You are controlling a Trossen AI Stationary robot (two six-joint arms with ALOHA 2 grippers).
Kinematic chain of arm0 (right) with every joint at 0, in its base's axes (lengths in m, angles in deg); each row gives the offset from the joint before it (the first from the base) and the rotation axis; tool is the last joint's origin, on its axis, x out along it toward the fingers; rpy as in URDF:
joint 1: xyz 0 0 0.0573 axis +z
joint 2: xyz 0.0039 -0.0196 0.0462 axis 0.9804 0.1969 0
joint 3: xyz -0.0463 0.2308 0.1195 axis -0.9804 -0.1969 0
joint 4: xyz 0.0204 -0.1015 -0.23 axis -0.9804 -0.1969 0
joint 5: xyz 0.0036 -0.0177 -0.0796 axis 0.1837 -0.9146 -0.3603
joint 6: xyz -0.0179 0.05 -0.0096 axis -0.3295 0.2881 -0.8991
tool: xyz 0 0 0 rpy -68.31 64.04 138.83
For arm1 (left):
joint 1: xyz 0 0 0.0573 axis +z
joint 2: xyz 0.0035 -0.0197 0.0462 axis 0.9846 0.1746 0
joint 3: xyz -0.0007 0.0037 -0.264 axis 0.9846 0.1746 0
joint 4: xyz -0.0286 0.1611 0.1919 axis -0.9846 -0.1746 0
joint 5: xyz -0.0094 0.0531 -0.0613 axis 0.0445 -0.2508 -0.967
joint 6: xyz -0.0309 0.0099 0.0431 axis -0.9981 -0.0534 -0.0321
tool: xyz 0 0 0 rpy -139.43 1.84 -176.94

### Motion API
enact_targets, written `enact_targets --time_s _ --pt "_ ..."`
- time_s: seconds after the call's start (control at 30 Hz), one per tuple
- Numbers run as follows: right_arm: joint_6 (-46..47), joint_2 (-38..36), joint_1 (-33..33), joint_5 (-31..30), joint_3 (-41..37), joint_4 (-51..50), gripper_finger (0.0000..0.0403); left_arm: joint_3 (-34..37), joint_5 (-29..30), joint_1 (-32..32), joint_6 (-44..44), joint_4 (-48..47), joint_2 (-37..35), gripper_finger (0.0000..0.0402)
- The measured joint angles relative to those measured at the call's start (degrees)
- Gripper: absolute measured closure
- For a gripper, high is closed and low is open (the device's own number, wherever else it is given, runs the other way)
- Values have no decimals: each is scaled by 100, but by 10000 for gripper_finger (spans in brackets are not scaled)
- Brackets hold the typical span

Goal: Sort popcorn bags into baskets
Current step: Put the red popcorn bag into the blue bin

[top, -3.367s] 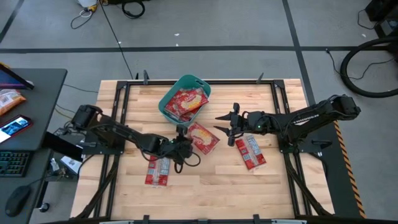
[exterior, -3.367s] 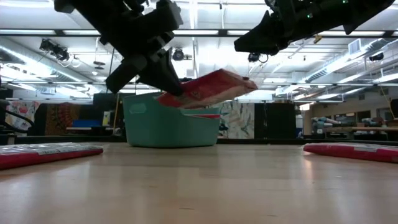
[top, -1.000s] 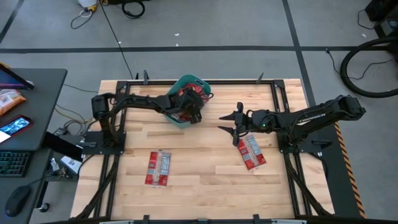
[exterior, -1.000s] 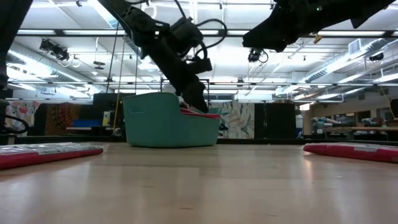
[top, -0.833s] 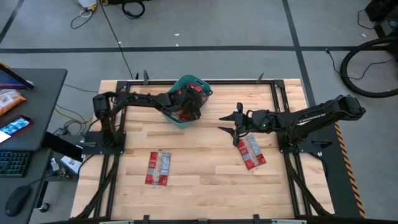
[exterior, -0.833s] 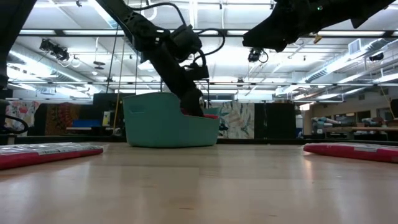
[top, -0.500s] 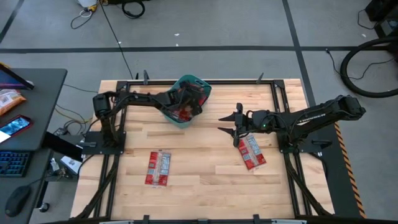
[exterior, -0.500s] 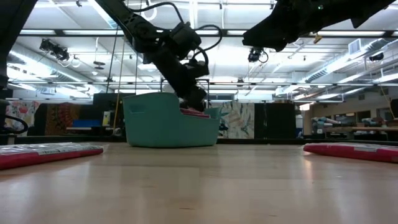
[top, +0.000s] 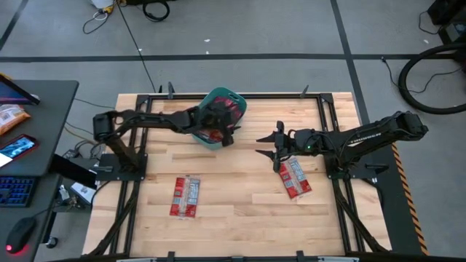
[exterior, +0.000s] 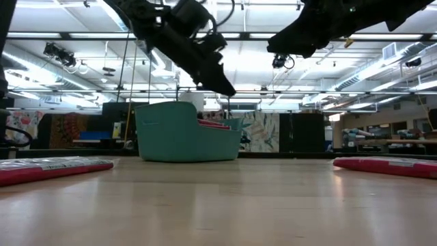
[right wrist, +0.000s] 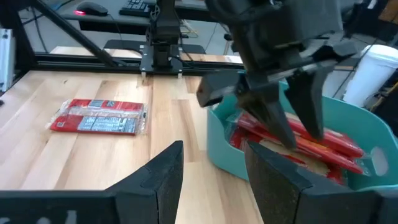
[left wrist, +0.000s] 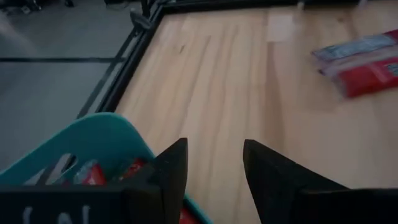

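Observation:
The teal basket (top: pixel 217 116) stands at the table's far middle with several red popcorn bags (right wrist: pixel 298 146) lying inside it. My left gripper (top: pixel 230 137) hovers open over the basket's near right rim (left wrist: pixel 112 134), nothing between its fingers (exterior: pixel 220 87). One popcorn bag (top: pixel 186 196) lies flat on the near left of the table, another (top: pixel 293 177) on the right. My right gripper (top: pixel 263 144) hangs open above the table, just beyond the far end of that right bag, holding nothing.
A black metal frame (top: pixel 145 98) runs around the wooden table. A desk (top: pixel 36 145) with a keyboard, a phone and an orange packet (top: pixel 11 116) stands to the left. Bare wood (top: pixel 240 196) lies between the two loose bags.
My left gripper has risen out of the basket and now stands above its rim, and has opened. The bags stay in the basket. My right arm has kept still.

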Motion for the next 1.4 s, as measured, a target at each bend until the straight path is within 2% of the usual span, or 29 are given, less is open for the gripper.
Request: enact_targets --time_s 0.2,0.27,0.43,0.6,0.7,0.87,1.1,1.2,1.4 --pt "207 206 9 715 -1 61 226 879 175 -359 -270 622 -545 242" --pt "313 400 10 787 -1 91 226 1188 287 -512 -318 923 -679 242" --pt "635 1166 9 1016 12 875 226 1755 403 -840 -317 1646 -880 242" --pt "1739 2006 32 1122 4 1300 226 2180 424 -1117 -315 1939 -1162 242" --pt "2108 2392 46 1210 73 1110 226 2361 414 -1232 -256 1963 -1386 242" --pt "2816 2681 182 642 567 -417 232 2665 431 -1330 -184 1916 -1808 242" --pt "3068 2852 663 -420 1712 -2579 236 3215 417 -1427 -166 2502 -2274 242" --pt "3241 2904 791 -607 2107 -3206 236 3510 420 -1405 -165 2764 -2520 242" --pt "3708 3040 864 -478 2645 -4450 236 4037 491 -1365 -159 3079 -3088 242"
